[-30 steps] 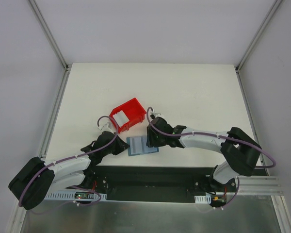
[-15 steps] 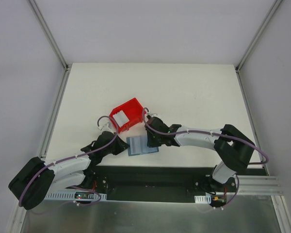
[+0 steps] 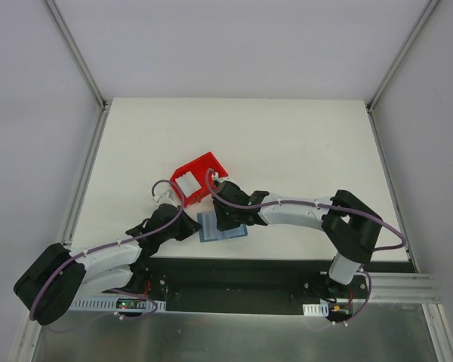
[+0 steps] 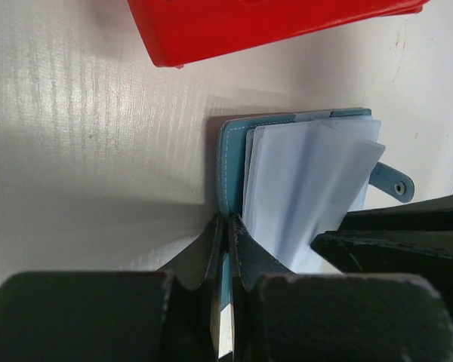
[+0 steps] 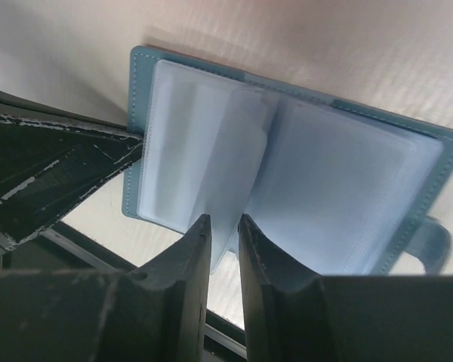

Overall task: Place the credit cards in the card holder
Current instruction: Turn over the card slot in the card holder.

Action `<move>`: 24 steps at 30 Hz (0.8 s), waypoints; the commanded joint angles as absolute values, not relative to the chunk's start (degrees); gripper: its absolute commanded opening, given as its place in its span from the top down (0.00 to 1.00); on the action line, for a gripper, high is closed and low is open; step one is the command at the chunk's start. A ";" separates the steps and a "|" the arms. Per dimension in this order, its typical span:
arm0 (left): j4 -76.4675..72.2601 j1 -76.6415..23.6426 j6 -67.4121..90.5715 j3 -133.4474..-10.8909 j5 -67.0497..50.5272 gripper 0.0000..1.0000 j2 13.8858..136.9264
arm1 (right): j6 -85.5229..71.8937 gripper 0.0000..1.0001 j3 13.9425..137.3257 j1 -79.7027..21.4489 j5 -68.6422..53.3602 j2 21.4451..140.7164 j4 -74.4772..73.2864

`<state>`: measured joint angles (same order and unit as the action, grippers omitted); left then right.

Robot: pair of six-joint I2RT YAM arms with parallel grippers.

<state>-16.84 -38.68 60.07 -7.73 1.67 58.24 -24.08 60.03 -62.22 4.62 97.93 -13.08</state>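
The teal card holder [image 3: 220, 231] lies open near the table's front edge, its pale blue sleeves up. In the left wrist view my left gripper [image 4: 226, 223] is shut on the left edge of its teal cover [image 4: 231, 162]. In the right wrist view my right gripper [image 5: 224, 220] is closed to a narrow gap on a raised sleeve page of the card holder [image 5: 347, 188]. In the top view the left gripper [image 3: 192, 226] is at the holder's left side and the right gripper [image 3: 223, 219] is over its top. White credit cards [image 3: 186, 185] lie in the red bin.
The red plastic bin [image 3: 209, 169] lies tilted just behind the card holder and close to both grippers; it also shows in the left wrist view [image 4: 249, 30]. The holder's snap tab [image 4: 396, 185] sticks out on its right side. The table's front edge is just below the holder.
My right gripper has moved left over the card holder and onto a sleeve page. The red bin has not moved. The left arm has not moved.
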 commanded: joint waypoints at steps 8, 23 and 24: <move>-7.29 -39.29 58.18 -4.22 3.16 1.00 59.77 | -22.85 0.64 61.97 -60.64 -11.06 100.99 -0.72; -7.21 -39.20 58.45 -3.87 3.43 1.00 59.85 | -21.80 0.61 59.50 -58.19 -12.22 96.34 2.46; -7.21 -39.20 58.45 -3.78 3.43 1.00 59.94 | -21.80 0.64 59.15 -57.92 -11.78 95.20 2.46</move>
<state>-17.78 -38.70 60.16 -7.07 1.67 58.11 -23.29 59.96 -58.65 -12.27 102.13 -0.27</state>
